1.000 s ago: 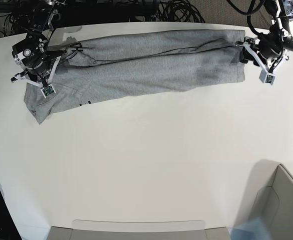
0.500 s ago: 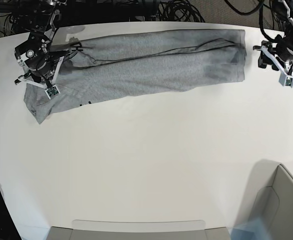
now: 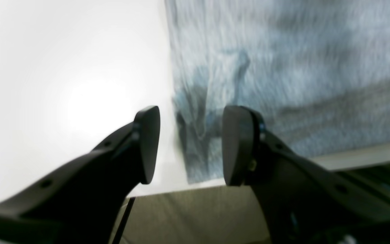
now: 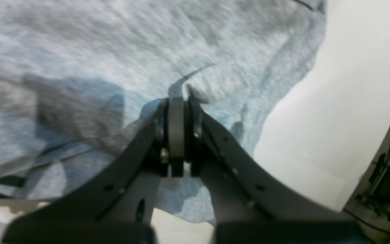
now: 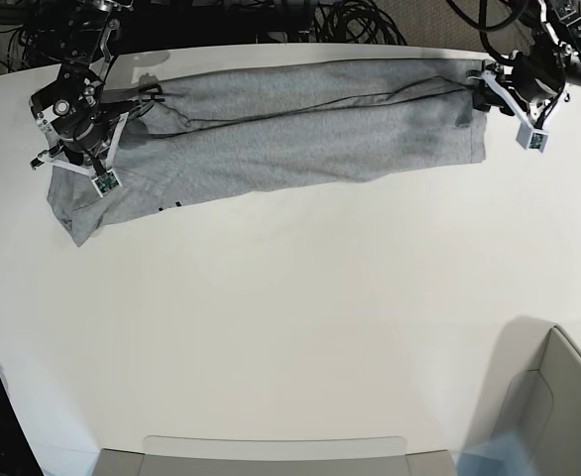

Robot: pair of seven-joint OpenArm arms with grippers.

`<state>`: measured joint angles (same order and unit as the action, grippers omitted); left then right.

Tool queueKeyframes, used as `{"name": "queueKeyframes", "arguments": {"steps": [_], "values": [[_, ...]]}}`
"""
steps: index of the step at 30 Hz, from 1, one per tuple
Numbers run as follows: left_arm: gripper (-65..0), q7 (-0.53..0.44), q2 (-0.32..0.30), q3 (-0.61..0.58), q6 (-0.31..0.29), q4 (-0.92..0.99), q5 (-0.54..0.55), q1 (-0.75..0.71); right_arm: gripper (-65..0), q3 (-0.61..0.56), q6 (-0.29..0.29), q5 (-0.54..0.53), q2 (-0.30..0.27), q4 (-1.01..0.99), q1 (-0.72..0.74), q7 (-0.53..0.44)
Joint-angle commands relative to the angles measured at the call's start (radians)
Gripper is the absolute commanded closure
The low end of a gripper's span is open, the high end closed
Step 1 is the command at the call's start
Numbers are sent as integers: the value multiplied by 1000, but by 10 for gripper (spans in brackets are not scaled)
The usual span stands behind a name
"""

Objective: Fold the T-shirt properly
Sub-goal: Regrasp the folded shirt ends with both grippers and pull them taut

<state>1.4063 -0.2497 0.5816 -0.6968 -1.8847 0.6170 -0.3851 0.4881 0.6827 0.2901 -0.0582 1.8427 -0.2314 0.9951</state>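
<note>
T-shirt (image 5: 290, 124) spread lengthwise along table's (image 5: 300, 327) far edge, long axis arm to arm. Right gripper (image 4: 176, 101) pinched shut on 1 end's cloth. Left gripper (image 3: 190, 144) part open, straddling opposite end's edge, nothing held.

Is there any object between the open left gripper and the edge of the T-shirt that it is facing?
Nothing visible is in the way. In the left wrist view the left gripper is open, and the T-shirt edge lies between its fingers with only bare white table beside it.
</note>
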Motion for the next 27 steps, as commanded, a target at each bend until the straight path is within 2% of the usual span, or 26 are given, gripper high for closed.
{"name": "queueKeyframes", "arguments": {"steps": [1, 7, 11, 15, 21, 23, 25, 27], "values": [[-303, -10, -10, -4, -1, -13, 14, 5, 0, -1, 15, -1, -10, 12, 10, -9], [-303, -10, -9, -30, -1, 75, -38, 7, 0, -1, 15, -1, -10, -24, 19, -9], [-304, -78, -15, -94, -1, 184, -84, 7, 0, -1, 15, 1, -29, -36, 22, -9], [-304, -120, -13, -150, -1, 227, -81, -1, 0, -1, 15, 1, -33, -36, 23, -9], [-300, -126, 10, -260, -1, 247, -78, 5, 0, -1, 15, 1, -33, -36, 23, -9], [-264, -124, 29, -266, -1, 248, -78, 7, 0, -1, 15, 1, -33, -36, 25, -9], [-185, -118, 37, -280, -1, 248, -78, 8, 0, -1, 15, 1, -33, -36, 25, -9], [-78, -117, 37, -294, -1, 259, -78, 16, 0, -1, 15, 1, -33, -36, 25, -9]]}}
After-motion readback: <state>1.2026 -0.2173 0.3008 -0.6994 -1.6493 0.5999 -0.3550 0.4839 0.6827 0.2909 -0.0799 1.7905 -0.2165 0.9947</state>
